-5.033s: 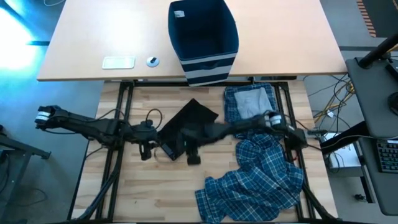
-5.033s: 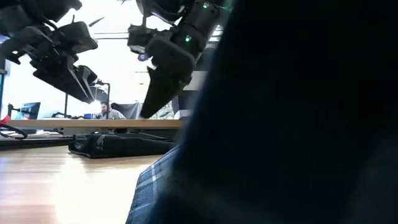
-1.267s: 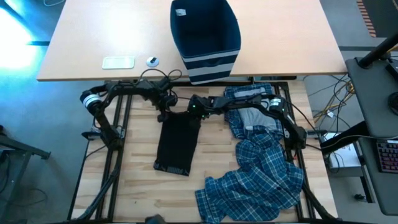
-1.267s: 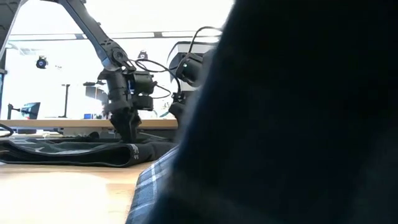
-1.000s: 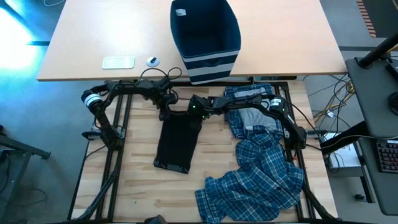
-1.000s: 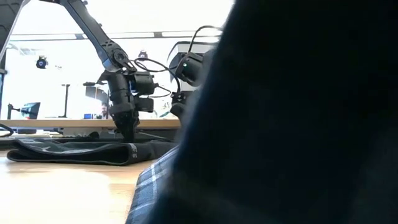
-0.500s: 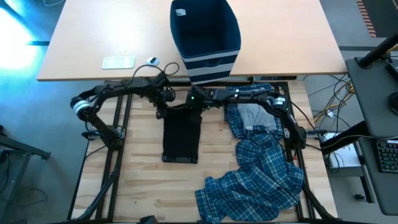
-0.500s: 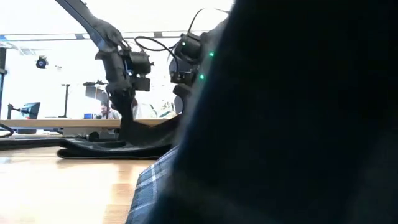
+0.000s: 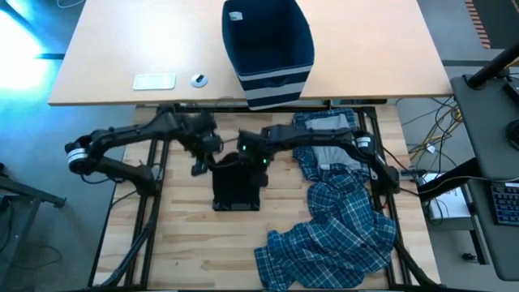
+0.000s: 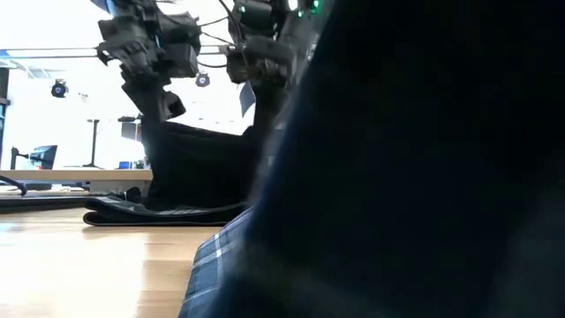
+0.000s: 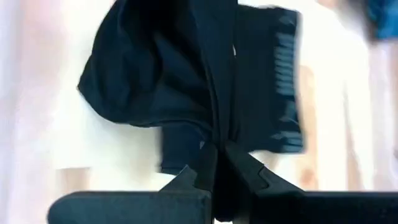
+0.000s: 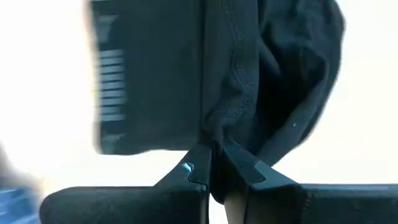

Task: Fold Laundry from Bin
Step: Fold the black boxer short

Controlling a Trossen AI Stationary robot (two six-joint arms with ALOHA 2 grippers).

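Grippers, left [image 9: 204, 151] and right [image 9: 253, 154], each pinched on a far corner of black piece [image 9: 237, 188], mid-table, lifted. Carry level toward near hem, keep corners apart, lay flat, then release.

**Layout of the table**

The bin [image 9: 268, 49] stands at twelve o'clock. The small folded piece [image 9: 237, 185] lies at centre, between both grippers. The heaped laundry [image 9: 336, 227] spreads from three to five o'clock.

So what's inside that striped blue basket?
The bin shows only a dark interior with a small pale tag near its far wall; its lower corners are too dark to judge.
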